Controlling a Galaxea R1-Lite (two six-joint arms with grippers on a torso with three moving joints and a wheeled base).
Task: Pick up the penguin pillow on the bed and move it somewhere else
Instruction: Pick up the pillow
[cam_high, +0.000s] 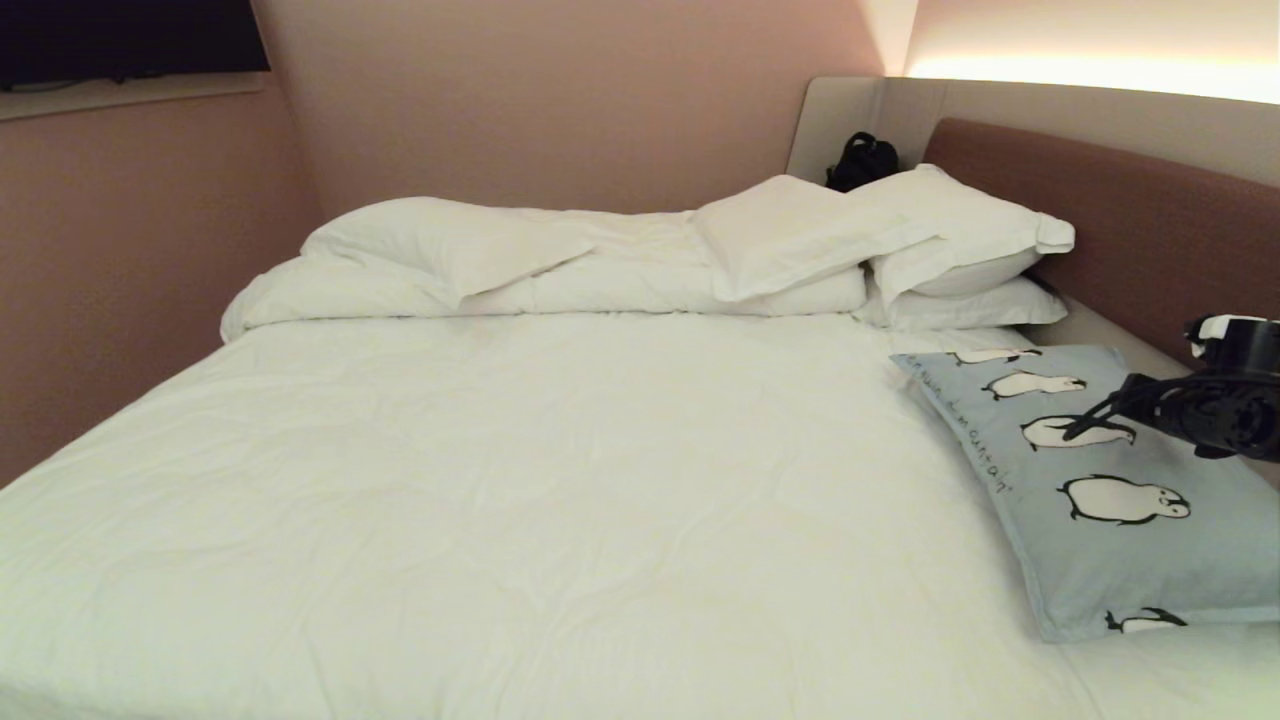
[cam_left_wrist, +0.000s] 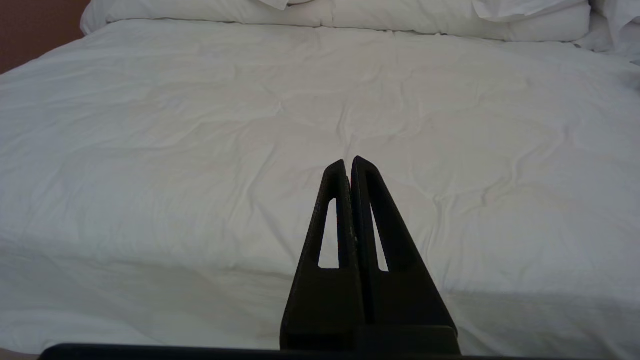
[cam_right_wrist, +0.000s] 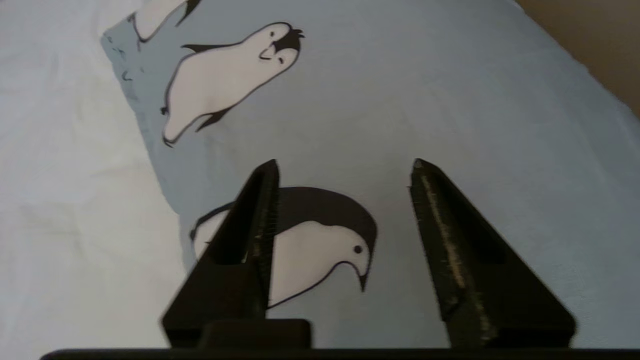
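- Pink-walled room, large bed with white sheet, folded white duvet, plain white pillows, brown padded headboard.
- Rectangular light blue penguin pillow lies flat directly under right gripper, beside the headboard.
- Right gripper: jaws apart, empty, hovering above the penguin print.
- Left gripper: fingers pressed together, bare sheet ahead of it.

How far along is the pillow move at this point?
Done: nothing visibly. The penguin pillow lies flat on the bed. In hand: the right gripper hangs open over it, holding nothing; the left gripper is shut over bare sheet. Left: grasp, lift, relocate.
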